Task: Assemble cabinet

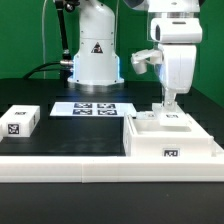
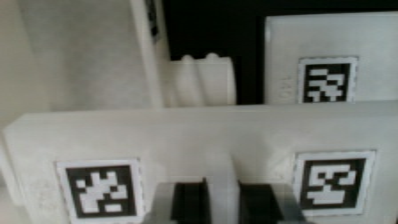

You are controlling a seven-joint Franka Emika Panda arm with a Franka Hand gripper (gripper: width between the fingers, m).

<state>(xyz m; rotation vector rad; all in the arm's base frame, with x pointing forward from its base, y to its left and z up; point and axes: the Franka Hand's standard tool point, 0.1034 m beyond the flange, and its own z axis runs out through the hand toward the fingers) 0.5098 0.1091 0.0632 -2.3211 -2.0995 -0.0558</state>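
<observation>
The cabinet [image 1: 172, 138], a large white box with tags, stands at the exterior view's right, against the white rail. My gripper [image 1: 168, 103] holds a panel over its top. In the wrist view my gripper [image 2: 226, 203] shows two dark fingers [image 2: 189, 203] close together, with a thin white strip of a cabinet panel between them. Below them lies a white cabinet face with two tags [image 2: 100, 188]. Further on are a ribbed white hinge part [image 2: 199, 82] and another tagged panel [image 2: 327, 82]. A small loose white part [image 1: 20, 121] with a tag lies at the exterior view's left.
The marker board [image 1: 95, 108] lies flat in the middle of the black table. The white robot base [image 1: 95, 50] stands behind it. A long white rail [image 1: 90, 165] runs along the front edge.
</observation>
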